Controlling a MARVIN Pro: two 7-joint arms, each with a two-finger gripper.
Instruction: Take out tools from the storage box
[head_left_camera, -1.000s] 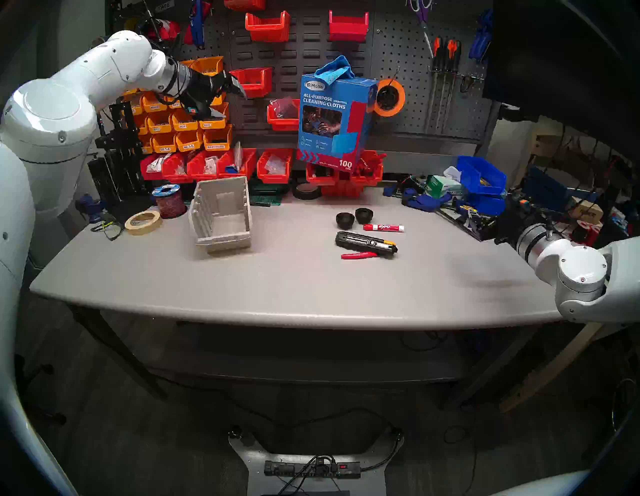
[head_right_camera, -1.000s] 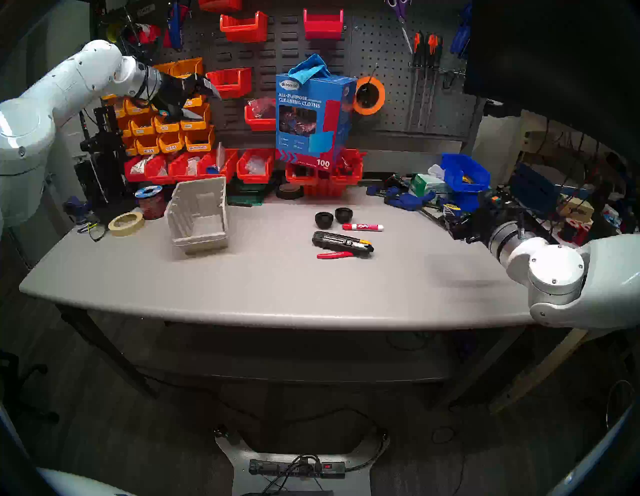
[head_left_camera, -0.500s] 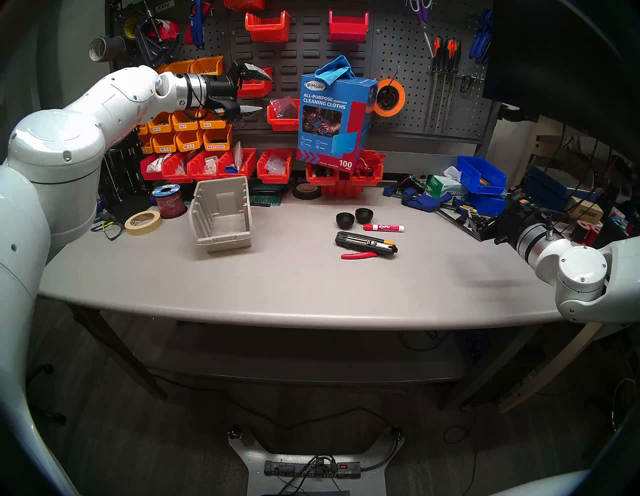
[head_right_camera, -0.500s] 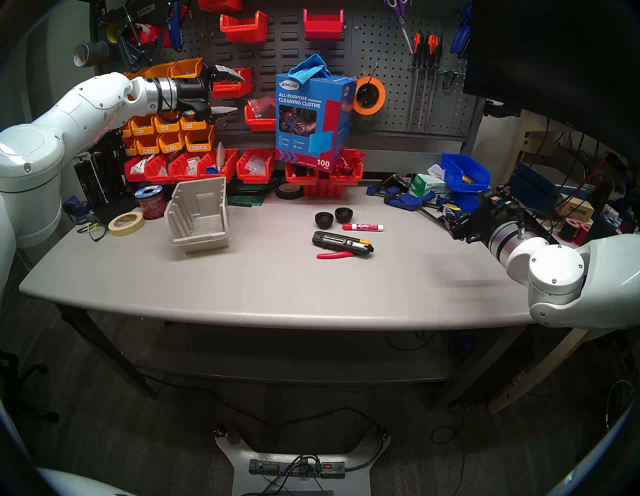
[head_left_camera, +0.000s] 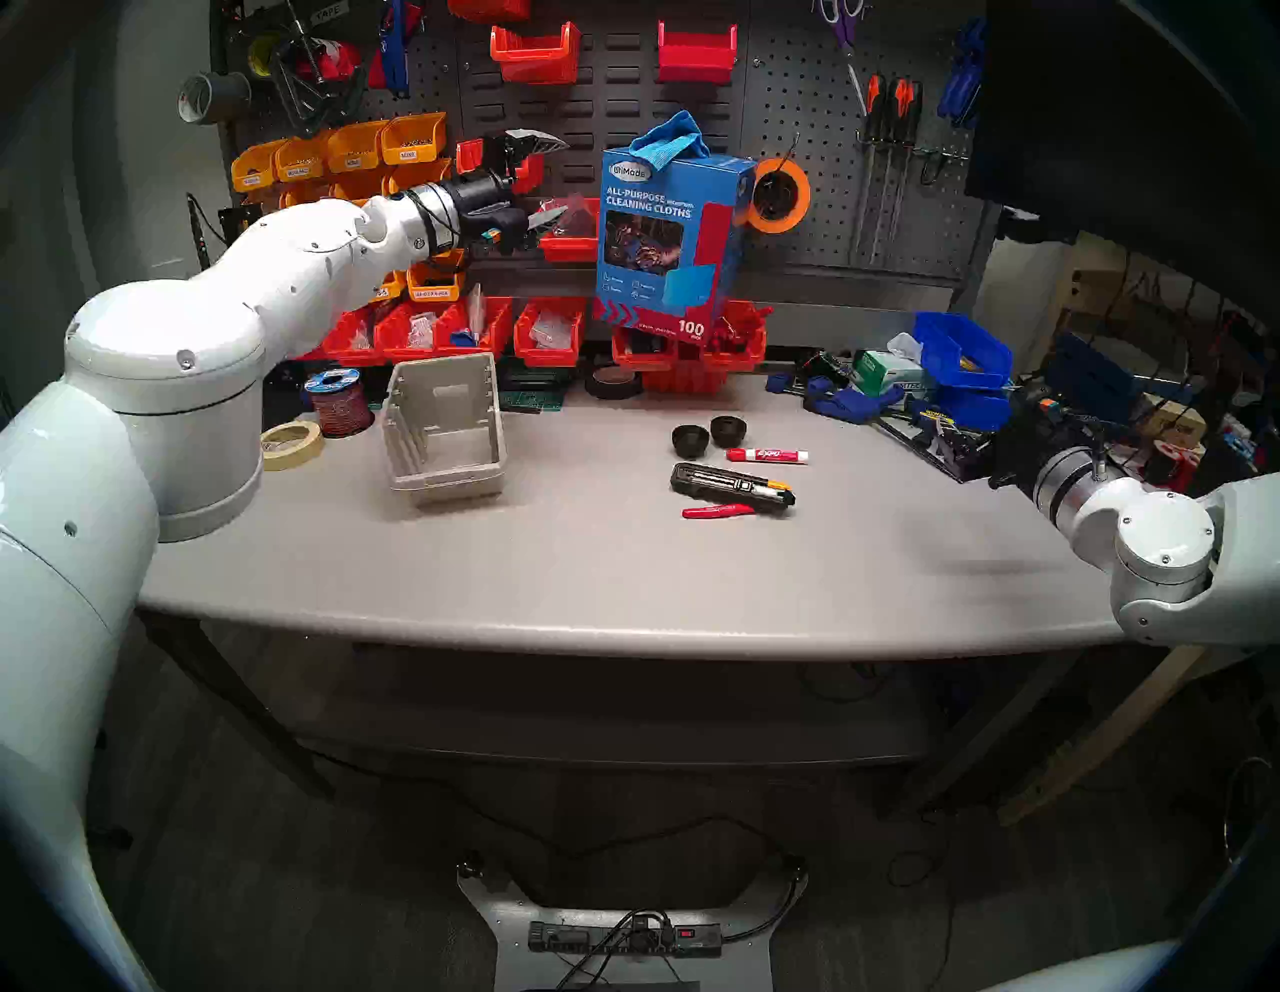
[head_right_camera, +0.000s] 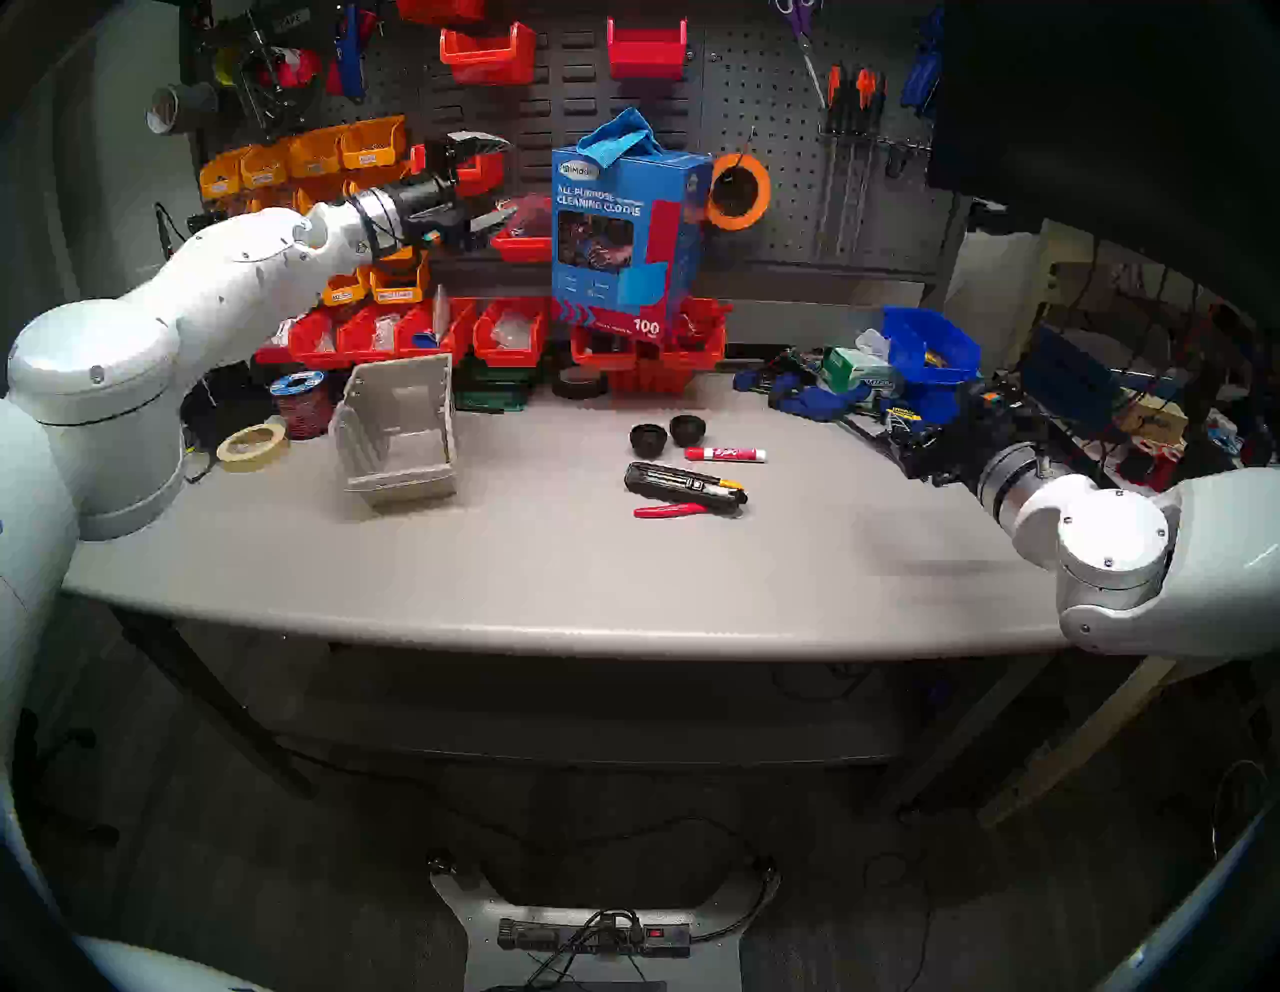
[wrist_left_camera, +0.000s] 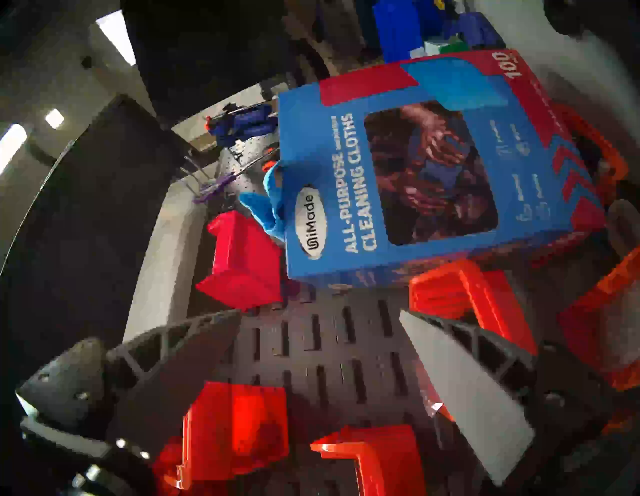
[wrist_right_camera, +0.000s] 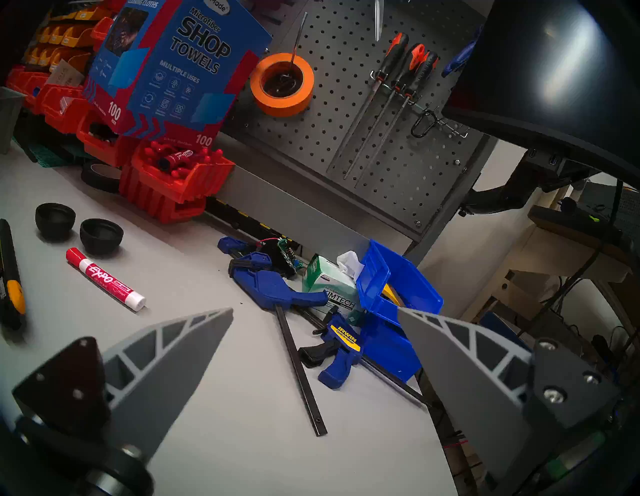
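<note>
Wide-open and empty, left gripper (head_left_camera: 550, 181) has swung across the pegboard toward the cloth box (head_left_camera: 668, 228); beige storage box (head_left_camera: 443, 429) sits emptied, tools (head_left_camera: 731, 481) already lie on the table (head_left_camera: 554, 568), suggesting completion.

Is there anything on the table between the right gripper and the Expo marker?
Nothing visible. In the right wrist view bare grey tabletop runs from the open right gripper to the Expo marker. The blue bar clamps lie off to the side, and the black cups sit beyond the marker.
</note>
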